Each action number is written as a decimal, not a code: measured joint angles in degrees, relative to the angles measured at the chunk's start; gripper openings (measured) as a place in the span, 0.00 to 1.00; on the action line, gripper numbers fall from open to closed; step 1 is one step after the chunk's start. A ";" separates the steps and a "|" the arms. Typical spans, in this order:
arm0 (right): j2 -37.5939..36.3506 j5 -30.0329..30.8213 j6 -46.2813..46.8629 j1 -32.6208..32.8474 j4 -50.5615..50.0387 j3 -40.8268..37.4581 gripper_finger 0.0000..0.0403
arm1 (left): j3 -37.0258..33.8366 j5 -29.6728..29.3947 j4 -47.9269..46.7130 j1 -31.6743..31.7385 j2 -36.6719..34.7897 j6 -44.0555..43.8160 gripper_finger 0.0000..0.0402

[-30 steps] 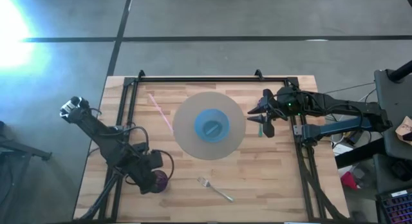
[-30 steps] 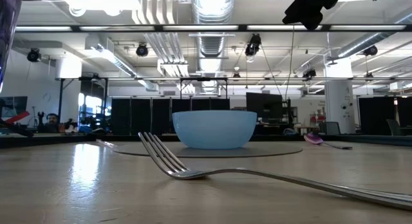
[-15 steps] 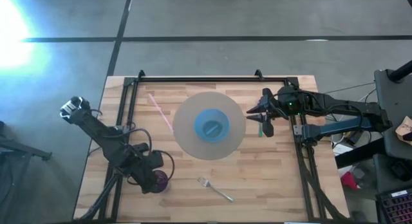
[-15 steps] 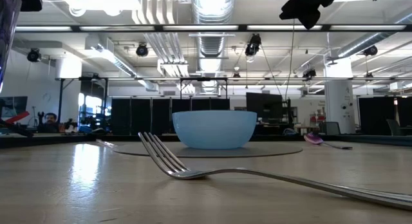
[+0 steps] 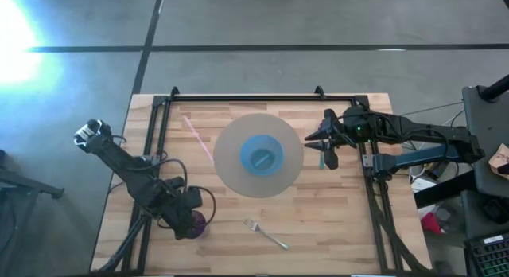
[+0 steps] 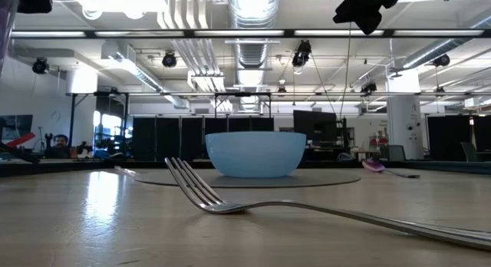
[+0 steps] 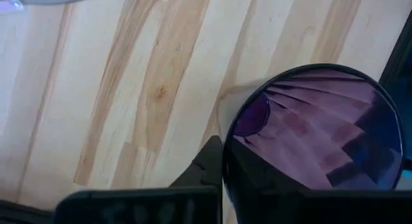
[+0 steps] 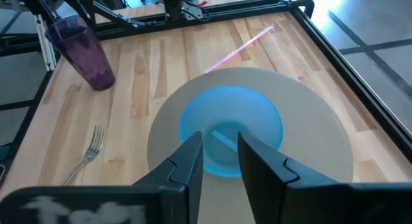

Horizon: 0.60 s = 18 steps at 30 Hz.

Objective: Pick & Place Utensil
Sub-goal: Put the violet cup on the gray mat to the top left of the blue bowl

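Spoon [image 5: 320, 158] lies flat on the wooden table [image 5: 334, 229] just off the right side of the blue bowl [image 5: 262, 157], almost directly under the right gripper [image 5: 322, 146]. That gripper's two dark fingers [image 8: 187, 163] stand apart with nothing clamped between them. From table level it hangs high in the air [image 6: 367, 10], while the spoon [image 6: 377, 166] rests on the wood below it. Through the gap between these fingers the wrist camera looks straight at the bowl [image 8: 230, 130], which sits at the centre of a round grey mat [image 5: 231, 169]. The left gripper [image 5: 191, 221], well away from the bowl toward the table's near left corner, is clenched on the purple cup [image 5: 196, 224]. One finger [image 7: 207, 163] presses against the outside of the cup's wall [image 7: 309, 140], and the other is inside the cup. A metal fork [image 5: 266, 234] lies on the bare wood on the near side of the bowl, untouched, between the cup and the table's right half. A pink straw [image 5: 199, 138] lies slantwise to the bowl's far left, its end at the mat's edge.
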 joint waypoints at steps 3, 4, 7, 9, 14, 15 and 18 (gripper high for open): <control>0.00 -0.01 0.00 0.02 0.00 0.00 0.24 | 0.00 -1.45 0.00 0.01 0.00 1.96 0.01; 0.00 0.00 0.00 0.01 0.00 0.00 0.24 | 0.07 -1.85 -0.04 0.05 0.00 2.55 0.01; 0.00 0.00 0.00 0.00 -0.01 0.00 0.23 | 0.85 -3.36 -0.17 0.43 0.00 4.49 0.01; 0.02 0.00 0.00 0.00 -0.02 0.00 0.22 | 1.77 -4.84 -0.50 0.86 -0.05 6.23 0.01; 0.02 0.00 0.00 0.02 -0.02 0.00 0.19 | 5.83 -8.77 -3.73 2.96 -1.07 11.55 0.01; 0.02 -0.02 0.00 0.00 -0.02 0.00 0.19 | 6.72 -9.63 -4.45 3.54 -1.30 12.66 0.00; 0.02 0.00 0.00 0.00 -0.02 0.00 0.18 | 9.88 -13.59 -8.26 5.62 -2.04 16.38 0.00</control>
